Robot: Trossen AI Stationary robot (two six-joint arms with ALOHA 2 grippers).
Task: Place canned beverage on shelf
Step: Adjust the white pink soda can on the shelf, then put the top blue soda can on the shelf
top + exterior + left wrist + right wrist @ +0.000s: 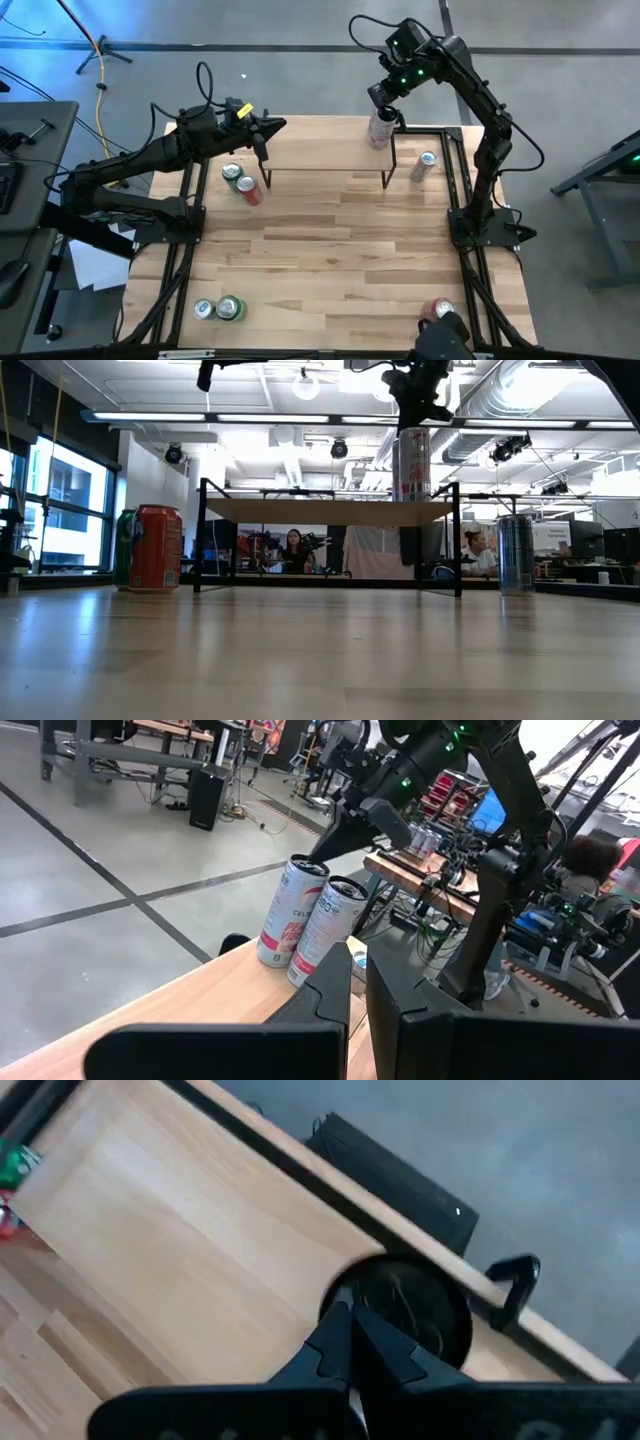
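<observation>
Two tall white-and-pink cans point(285, 915) point(325, 935) stand upright side by side at the far right corner of the shelf point(330, 150). In the high view they show as one cluster point(380, 128). My right gripper point(385, 100) is shut and points steeply down. Its tips are right over a can's lid point(410, 1310). My left gripper point(268, 135) is shut, level, at the shelf's far left corner, and points along the shelf toward the cans. My right gripper comes at the cans from above, its shut fingertips point(325, 848) at the height of a lid. Whether they touch the lid I cannot tell. The can stands upright on the shelf board.
A red can point(250, 192) and a green can point(232, 174) stand on the table left of the shelf. A silver can point(425, 165) stands at its right. Two more cans point(218, 308) are at the near left edge and a red one point(441, 308) at the near right.
</observation>
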